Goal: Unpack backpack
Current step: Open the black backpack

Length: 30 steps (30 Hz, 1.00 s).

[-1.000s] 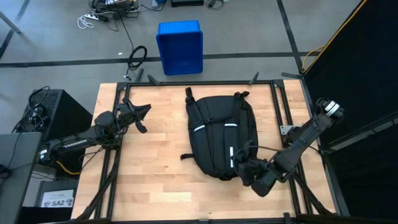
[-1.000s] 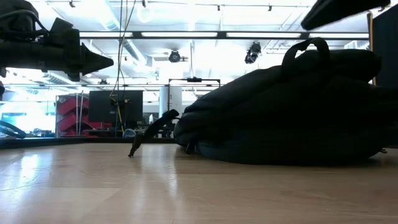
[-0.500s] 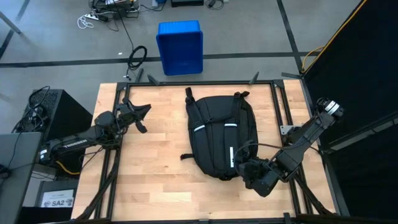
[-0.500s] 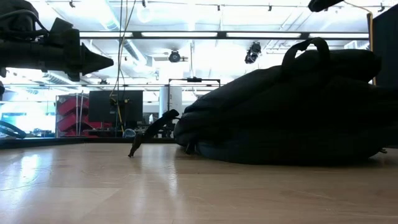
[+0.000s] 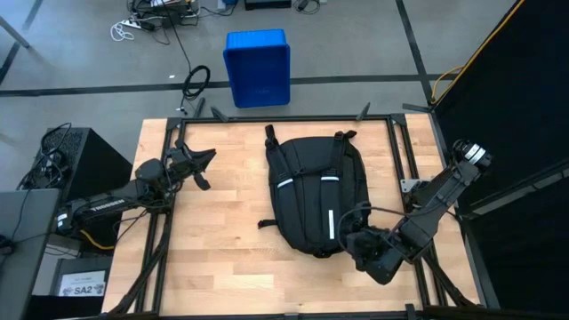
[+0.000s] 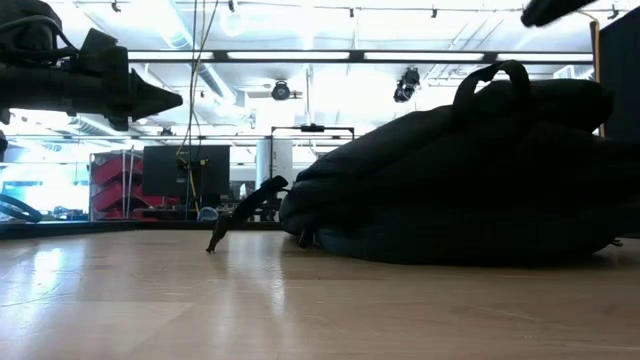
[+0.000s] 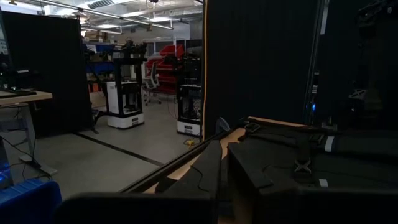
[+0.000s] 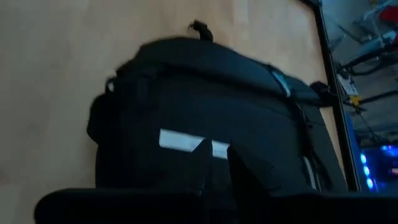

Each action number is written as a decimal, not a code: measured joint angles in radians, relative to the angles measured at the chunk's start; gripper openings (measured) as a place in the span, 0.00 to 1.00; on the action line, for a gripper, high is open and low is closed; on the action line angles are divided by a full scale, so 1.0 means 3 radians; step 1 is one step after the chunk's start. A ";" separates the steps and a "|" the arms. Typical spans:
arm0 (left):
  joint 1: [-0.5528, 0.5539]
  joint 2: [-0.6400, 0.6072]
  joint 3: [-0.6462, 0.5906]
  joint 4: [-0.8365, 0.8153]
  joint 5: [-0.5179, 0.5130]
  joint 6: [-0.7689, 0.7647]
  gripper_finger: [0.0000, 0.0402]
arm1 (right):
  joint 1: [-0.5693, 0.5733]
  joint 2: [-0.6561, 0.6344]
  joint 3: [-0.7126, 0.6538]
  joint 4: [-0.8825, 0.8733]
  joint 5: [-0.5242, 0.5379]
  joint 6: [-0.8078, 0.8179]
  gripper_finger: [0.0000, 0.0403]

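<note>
The black backpack [image 5: 316, 191] lies flat on the wooden table [image 5: 222, 249], with its white strips up and its straps toward the far edge. The low view shows it as a dark mound [image 6: 470, 180], and it fills the right wrist view [image 8: 205, 93]. My right gripper [image 5: 357, 242] hangs over the backpack's near right corner, slanting down. Its fingers [image 8: 208, 155] stand almost together, just in front of a white strip [image 8: 180, 140], and nothing shows between them. My left gripper [image 5: 203, 164] waits shut at the table's far left, above the wood. My right gripper points slantwise down at the backpack's near right side [image 8: 249, 174]. Its own fingers cover the spot, so I cannot tell whether they touch the fabric.
A blue bin [image 5: 257, 67] stands on the floor beyond the table's far edge. A loose strap end [image 6: 245, 208] of the backpack rests on the wood to its left. Bare wood lies between the left arm and the backpack.
My right gripper has turned at the wrist over the backpack's near right corner and drawn a little toward the table's right edge. The backpack has kept its shape and place.
</note>
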 joint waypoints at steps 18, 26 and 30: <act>0.0000 0.0000 -0.0001 0.0000 0.0000 0.0000 0.00 | 0.0186 0.0006 -0.0620 0.0731 -0.0378 0.0040 0.44; 0.0000 0.0000 0.0000 0.0001 0.0000 0.0000 0.00 | 0.0175 0.0008 -0.0884 0.0959 0.0068 -0.0238 0.66; 0.0001 0.0000 -0.0001 0.0001 0.0000 0.0000 0.00 | 0.0164 0.0008 -0.0884 0.0959 0.0228 -0.0391 0.74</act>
